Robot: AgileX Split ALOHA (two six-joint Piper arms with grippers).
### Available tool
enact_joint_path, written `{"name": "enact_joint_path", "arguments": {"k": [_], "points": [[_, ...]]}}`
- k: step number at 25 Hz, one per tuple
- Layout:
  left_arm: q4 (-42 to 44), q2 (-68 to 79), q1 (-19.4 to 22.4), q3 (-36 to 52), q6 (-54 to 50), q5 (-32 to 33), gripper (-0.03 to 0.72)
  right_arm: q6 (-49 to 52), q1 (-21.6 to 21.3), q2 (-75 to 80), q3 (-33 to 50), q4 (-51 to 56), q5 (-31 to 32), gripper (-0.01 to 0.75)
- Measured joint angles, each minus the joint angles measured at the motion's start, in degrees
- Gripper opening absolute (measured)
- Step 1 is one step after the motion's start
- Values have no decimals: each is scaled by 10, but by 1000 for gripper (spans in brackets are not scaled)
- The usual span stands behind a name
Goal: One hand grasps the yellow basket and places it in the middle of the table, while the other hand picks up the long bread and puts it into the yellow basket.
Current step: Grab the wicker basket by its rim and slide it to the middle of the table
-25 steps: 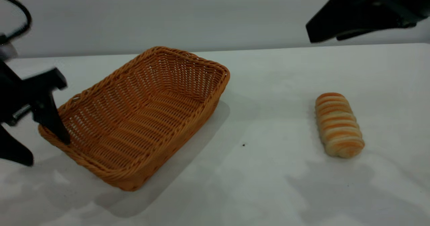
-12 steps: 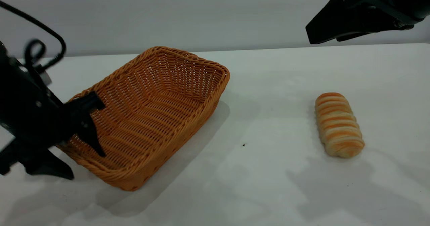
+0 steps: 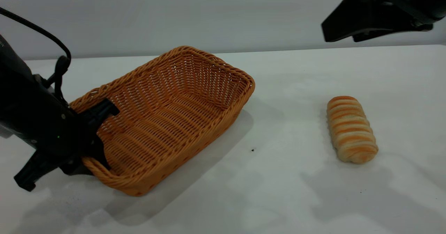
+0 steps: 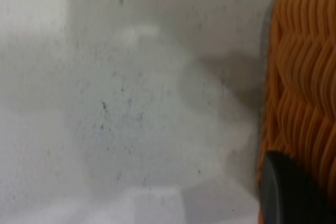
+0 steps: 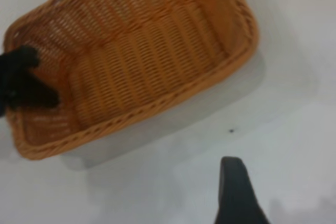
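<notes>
Left gripper (image 3: 91, 150), black, cable looped behind it, sits lower left of the exterior frame, fingers (image 3: 101, 110) clamped over the near-left braided rim of the rectangular orange-tan woven wicker basket (image 3: 167, 119): one inside, one outside. Basket rests left of centre on the plain white surface (image 3: 278, 178). Oblong cream-and-orange striped bread roll (image 3: 351, 128) lies right of centre, well apart, nothing around it. Right gripper (image 3: 379, 13) hangs upper right above the surface; can't tell its finger state.
</notes>
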Motion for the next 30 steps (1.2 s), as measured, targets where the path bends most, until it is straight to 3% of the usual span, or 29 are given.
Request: {"name": "enact_joint_path", "arguments": {"k": [4, 12, 19, 26, 28, 30], "points": [[42, -33, 1, -10, 81, 22, 100, 19, -45, 39, -1, -4, 1, 503], [125, 7, 7, -156, 272, 193, 100, -1, -104, 183, -75, -6, -5, 502], [216, 105, 9, -298, 256, 279, 100, -9, -106, 305, -161, -8, -12, 502], [229, 153, 9, -333, 213, 291, 100, -13, -106, 384, -190, -18, -73, 501], [229, 153, 10, -335, 213, 292, 120, -13, -107, 403, -190, -18, -84, 501], [229, 155, 10, -336, 215, 290, 200, -14, -107, 423, -191, -18, -86, 501]]}}
